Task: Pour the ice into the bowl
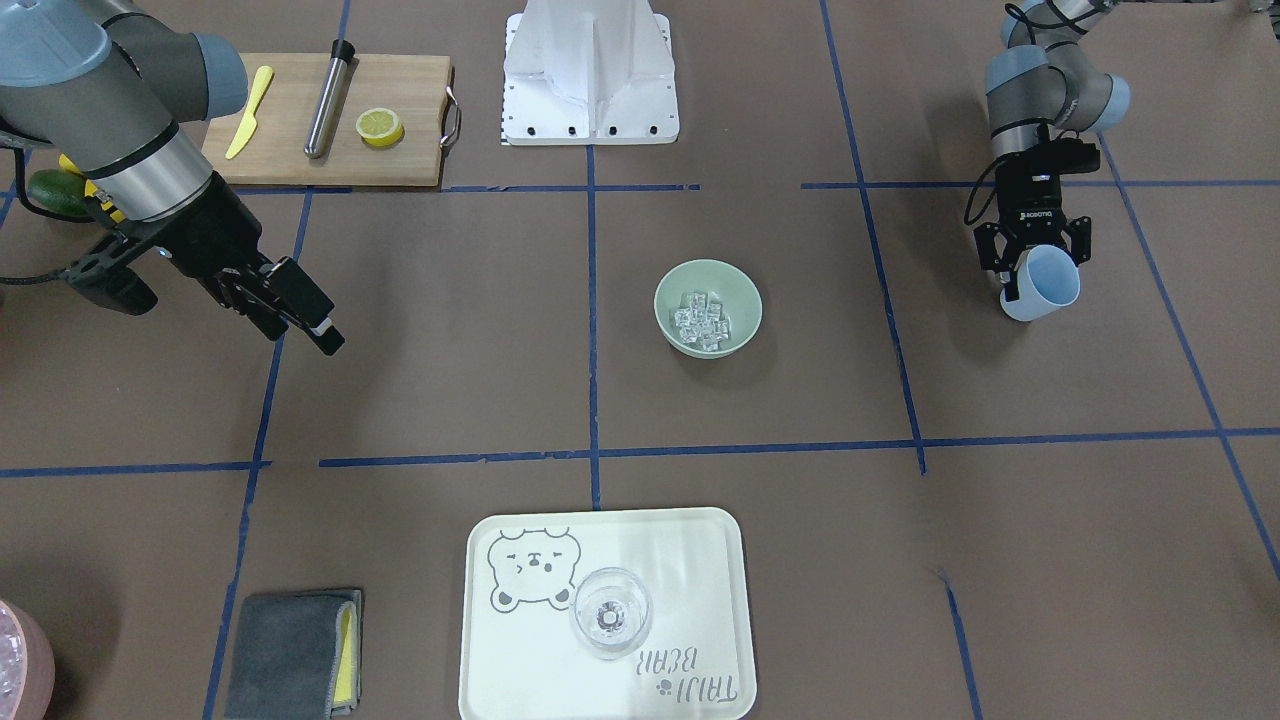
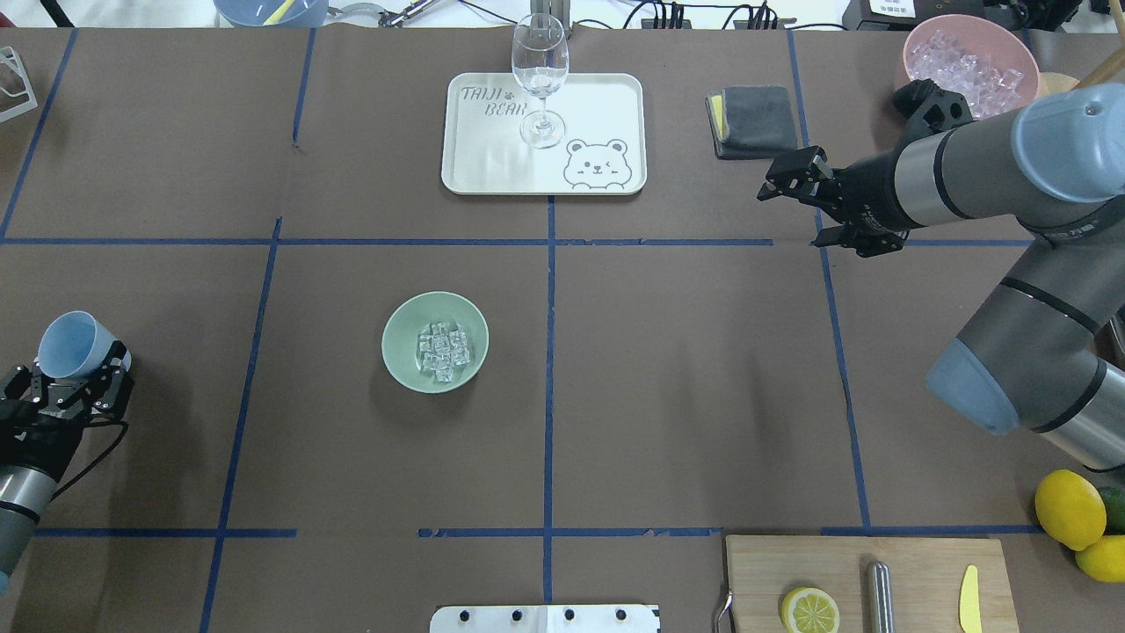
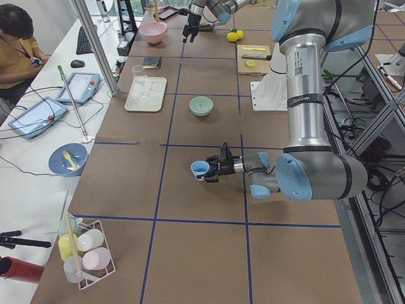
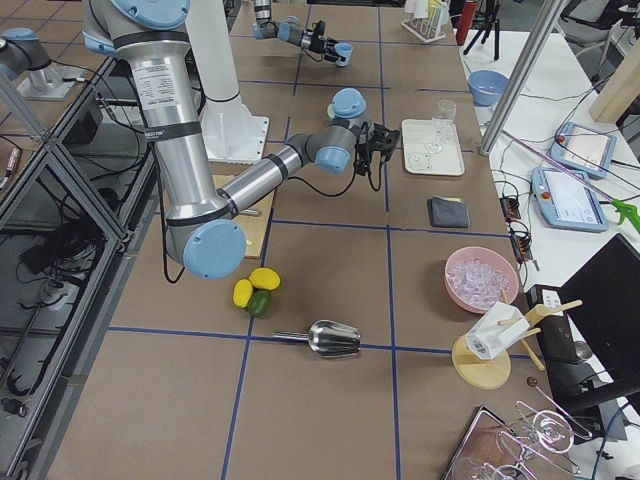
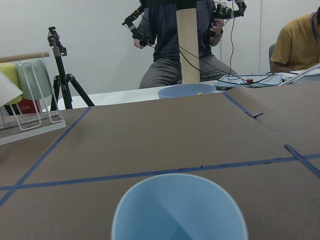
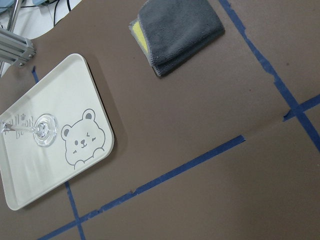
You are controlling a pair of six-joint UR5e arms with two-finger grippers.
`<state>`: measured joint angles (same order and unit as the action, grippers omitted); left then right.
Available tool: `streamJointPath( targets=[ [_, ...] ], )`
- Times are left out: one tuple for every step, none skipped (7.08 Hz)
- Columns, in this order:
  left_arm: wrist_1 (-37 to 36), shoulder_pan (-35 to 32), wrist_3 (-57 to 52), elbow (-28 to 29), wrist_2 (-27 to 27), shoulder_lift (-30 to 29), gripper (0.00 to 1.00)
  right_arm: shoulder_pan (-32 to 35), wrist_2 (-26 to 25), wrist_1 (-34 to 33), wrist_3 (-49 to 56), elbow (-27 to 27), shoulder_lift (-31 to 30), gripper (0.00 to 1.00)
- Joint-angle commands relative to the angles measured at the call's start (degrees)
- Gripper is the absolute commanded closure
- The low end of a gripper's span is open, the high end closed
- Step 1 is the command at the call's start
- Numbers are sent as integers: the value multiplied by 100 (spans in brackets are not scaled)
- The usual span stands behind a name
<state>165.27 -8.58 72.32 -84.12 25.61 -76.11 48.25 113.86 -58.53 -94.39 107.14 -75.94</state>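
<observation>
Ice (image 2: 442, 352) in sage bowl (image 2: 400, 327); pour seems done
Left fingers (image 1: 1076, 238) clasp blue cup (image 1: 1042, 283); right fingers (image 1: 305, 300) spread, empty; next, set cup down

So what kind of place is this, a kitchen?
Probably a robot lab, not a kitchen: two robot arms stand at a table gridded with blue tape, and a person sits nearby with tablets.

Wide brown paper-covered table (image 2: 668, 369), gridded with blue tape lines (image 2: 549, 352), evenly lit, shadows soft. Along its far edge, a long white desk (image 3: 25, 190), with a silver metal post (image 3: 95, 47) rising there. Beyond it, a plain white wall (image 5: 90, 30) and a black tripod (image 5: 61, 65) standing before it.
</observation>
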Motion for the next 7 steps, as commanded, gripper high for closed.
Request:
streamJointPath(
  targets=[
    [-3, 14, 10, 54, 93, -17, 100, 0, 22, 0, 0, 0, 0, 0],
    [-3, 23, 2, 54, 120, -9, 100, 0, 30, 0, 0, 8, 9, 0],
    [-3, 23, -51, 45, 294, -17, 27, 0, 48, -9, 0, 61, 0, 0],
    [14, 14, -69, 28, 313, -17, 0, 0, 48, -9, 0, 87, 9, 0],
    [40, 14, -69, -16, 331, -9, 0, 0, 48, -9, -9, 105, 9, 0],
    [67, -12, -77, -34, 514, 17, 0, 0, 48, -9, -9, 123, 9, 0],
    [67, -30, -252, -278, 646, 113, 0, 0, 48, -18, -9, 123, 9, 0]
  ],
)
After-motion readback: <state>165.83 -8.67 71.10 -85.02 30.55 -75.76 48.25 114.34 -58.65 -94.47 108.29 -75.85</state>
